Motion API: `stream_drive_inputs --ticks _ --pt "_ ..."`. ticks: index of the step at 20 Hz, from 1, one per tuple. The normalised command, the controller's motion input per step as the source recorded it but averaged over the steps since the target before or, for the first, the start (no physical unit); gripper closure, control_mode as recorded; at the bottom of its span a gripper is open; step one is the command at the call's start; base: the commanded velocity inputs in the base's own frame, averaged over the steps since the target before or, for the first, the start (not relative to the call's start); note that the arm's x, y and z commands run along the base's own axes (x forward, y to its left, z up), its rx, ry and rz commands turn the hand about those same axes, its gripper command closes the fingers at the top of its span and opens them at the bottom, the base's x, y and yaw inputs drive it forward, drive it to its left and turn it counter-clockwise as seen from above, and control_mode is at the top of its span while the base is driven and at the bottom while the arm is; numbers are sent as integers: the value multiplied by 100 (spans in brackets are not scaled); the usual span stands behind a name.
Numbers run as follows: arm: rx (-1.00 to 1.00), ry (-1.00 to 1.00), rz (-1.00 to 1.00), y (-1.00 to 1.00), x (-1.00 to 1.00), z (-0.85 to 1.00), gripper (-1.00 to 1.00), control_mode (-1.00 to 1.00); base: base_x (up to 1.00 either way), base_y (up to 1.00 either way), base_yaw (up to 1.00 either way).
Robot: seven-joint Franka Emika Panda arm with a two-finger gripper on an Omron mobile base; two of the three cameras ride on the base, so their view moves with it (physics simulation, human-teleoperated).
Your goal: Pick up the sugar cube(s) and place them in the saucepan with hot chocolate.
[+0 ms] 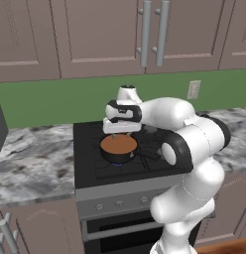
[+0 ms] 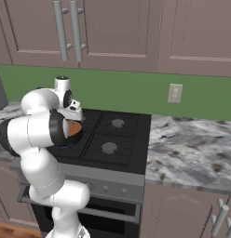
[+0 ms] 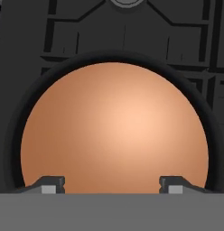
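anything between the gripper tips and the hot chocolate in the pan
Nothing. In the hand view the open gripper looks straight down on the saucepan, with bare orange-brown liquid between its fingertips.

- The saucepan (image 1: 118, 148) sits on the stove (image 1: 90, 168), on a front burner.
- The gripper (image 3: 112, 184) hangs directly above the saucepan.
- The surface (image 1: 30, 158) flanks the stove on both sides.
- Cabinets (image 1: 95, 34) hang above, behind the stove.
- An outlet (image 2: 175, 93) is on the wall behind the surface.
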Motion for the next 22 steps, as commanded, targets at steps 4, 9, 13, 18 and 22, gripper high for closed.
stream_drive_inputs --ticks 4,9,13,18,22 --pt "0 0 0 0 0 0 -100 -100 0 0 0" --pt "0 0 0 -7 -3 7 -100 -100 0 0 0" --pt "2 -1 0 -3 -13 15 -100 -100 0 0 0" --pt "3 -7 0 -1 -29 15 -100 -100 0 0 0" --pt "3 -16 0 0 -41 12 -100 -100 0 0 0"
